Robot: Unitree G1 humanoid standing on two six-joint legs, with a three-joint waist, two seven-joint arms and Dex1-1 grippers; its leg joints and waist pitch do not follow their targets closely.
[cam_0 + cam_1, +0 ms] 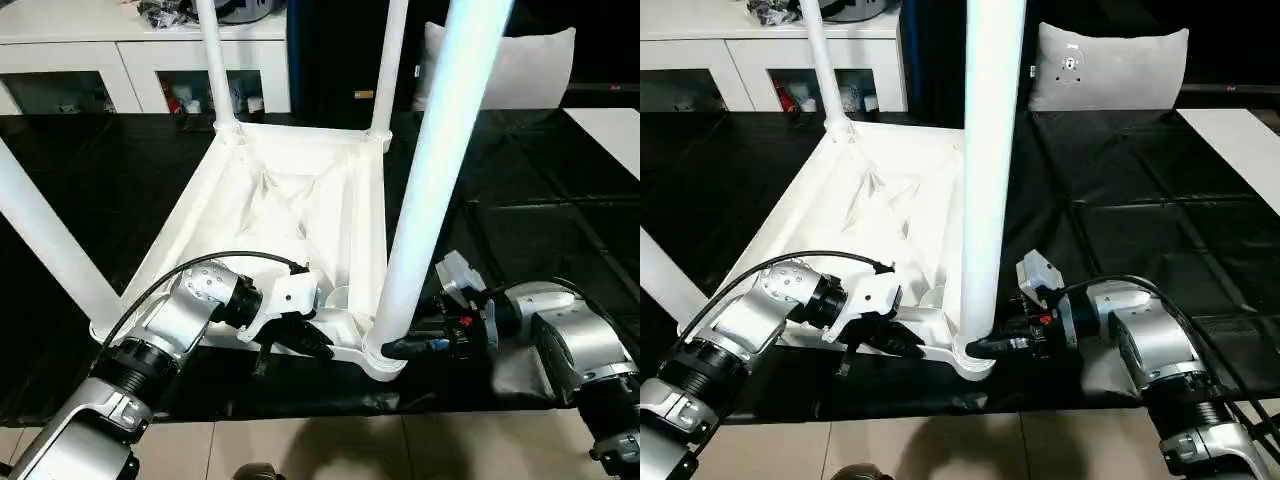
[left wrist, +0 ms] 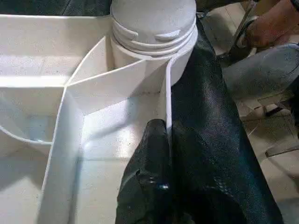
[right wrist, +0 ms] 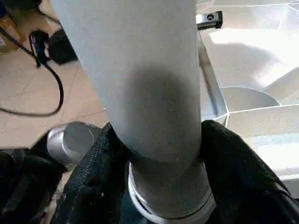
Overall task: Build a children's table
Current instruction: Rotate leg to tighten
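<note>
Top: we see it upside down on the black table, light, stiff, rib walls thin
Near leg: upright in near corner socket, smooth, slippery; we'd grip low
Right gripper: fingers straddling that leg's base
Left gripper: clenched on rim wall

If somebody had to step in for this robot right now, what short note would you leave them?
Left gripper: shut on the near rim of the table top, which lies upside down on the black surface.
Right gripper: fingers on either side of the base of the near right leg.
Done: four legs stand in the corner sockets.
Left: check that this leg is seated tight, release both grippers, turn the table upright.
</note>
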